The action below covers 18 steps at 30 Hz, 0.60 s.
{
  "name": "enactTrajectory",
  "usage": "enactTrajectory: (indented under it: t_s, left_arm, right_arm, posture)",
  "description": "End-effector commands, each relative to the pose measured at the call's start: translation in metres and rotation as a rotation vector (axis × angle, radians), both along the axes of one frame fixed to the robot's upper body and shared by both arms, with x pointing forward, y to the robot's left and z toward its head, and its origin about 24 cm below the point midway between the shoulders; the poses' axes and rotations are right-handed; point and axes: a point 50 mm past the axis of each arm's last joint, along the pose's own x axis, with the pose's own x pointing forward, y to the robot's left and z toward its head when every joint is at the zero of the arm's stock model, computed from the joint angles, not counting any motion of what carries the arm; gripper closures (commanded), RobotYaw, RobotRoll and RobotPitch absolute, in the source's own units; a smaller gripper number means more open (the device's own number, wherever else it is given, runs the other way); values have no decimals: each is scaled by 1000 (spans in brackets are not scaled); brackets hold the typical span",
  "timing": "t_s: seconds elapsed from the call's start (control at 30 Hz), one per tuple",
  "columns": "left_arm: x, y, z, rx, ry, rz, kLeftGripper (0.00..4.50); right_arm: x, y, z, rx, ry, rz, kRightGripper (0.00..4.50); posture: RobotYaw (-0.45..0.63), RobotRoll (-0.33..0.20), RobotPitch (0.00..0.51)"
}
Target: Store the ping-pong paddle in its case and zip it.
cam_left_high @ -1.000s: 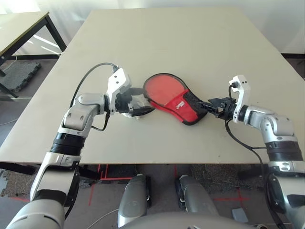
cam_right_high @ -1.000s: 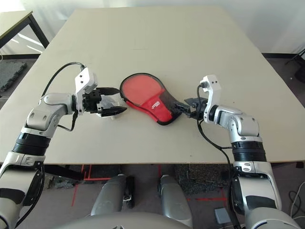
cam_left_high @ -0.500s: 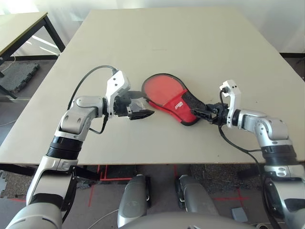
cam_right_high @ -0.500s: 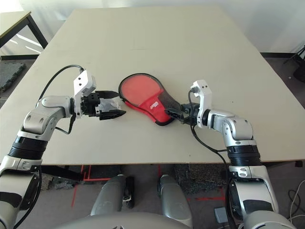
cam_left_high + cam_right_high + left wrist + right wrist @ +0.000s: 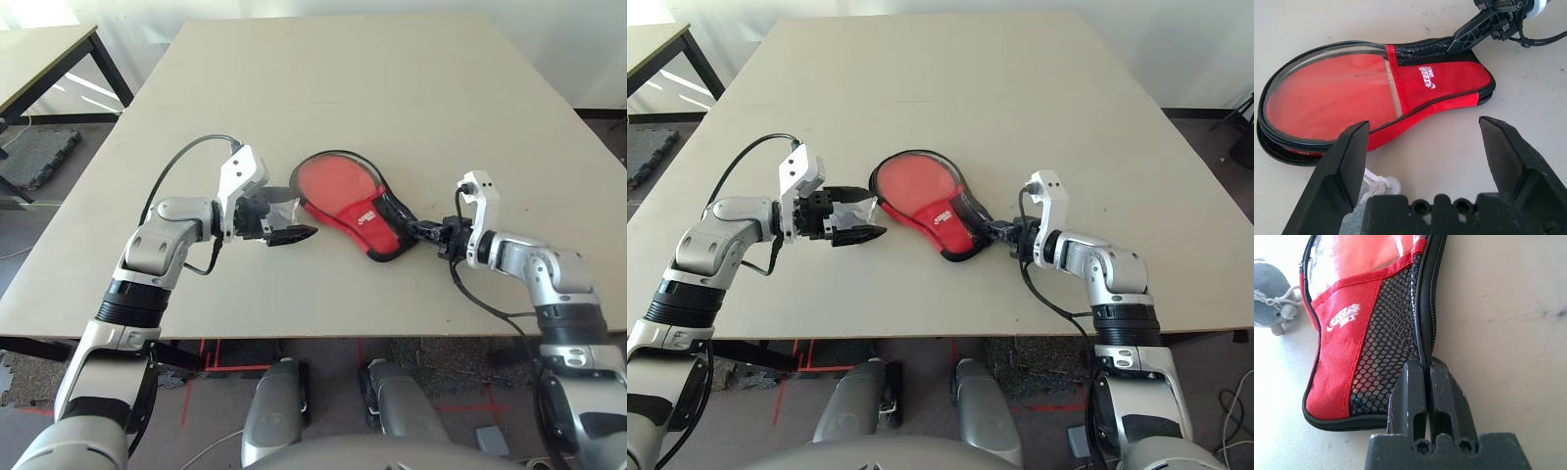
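Our right fingers (image 5: 1409,399) pinch the case's (image 5: 1334,377) mesh-side edge; its rounded end angles toward our open left fingers (image 5: 1349,169).

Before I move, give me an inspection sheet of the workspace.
Surface: table pale, flat, some dark marks
Case: lying window up, zipper edges parted at the round end
Paddle: red face seems to show through the window
Clutter: small grey toy beside the case
Left gripper: open, near the toy
Right gripper: shut on the case's edge
Cables: black loops at both wrists
Surroundings: side table, red floor tape
People: nothing seen
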Motion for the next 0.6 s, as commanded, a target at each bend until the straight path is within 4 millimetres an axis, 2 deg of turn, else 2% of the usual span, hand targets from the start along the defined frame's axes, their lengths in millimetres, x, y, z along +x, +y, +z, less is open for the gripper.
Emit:
enactTrajectory:
  t_s: [0.03, 0.23, 0.6]
  left_arm:
    - [-1, 1, 1, -7, 11, -12, 0]
    - [1, 1, 2, -2, 7, -11, 0]
    - [4, 3, 3, 4, -1, -2, 0]
  right_arm:
    - [-12, 6, -15, 22, 93, 27, 4492]
    - [-21, 3, -10, 22, 103, 47, 4492]
    - [-50, -6, 0, 19, 129, 117, 4492]
  posture:
    - [104, 0, 115]
    - [102, 0, 117]
    - [86, 0, 120]
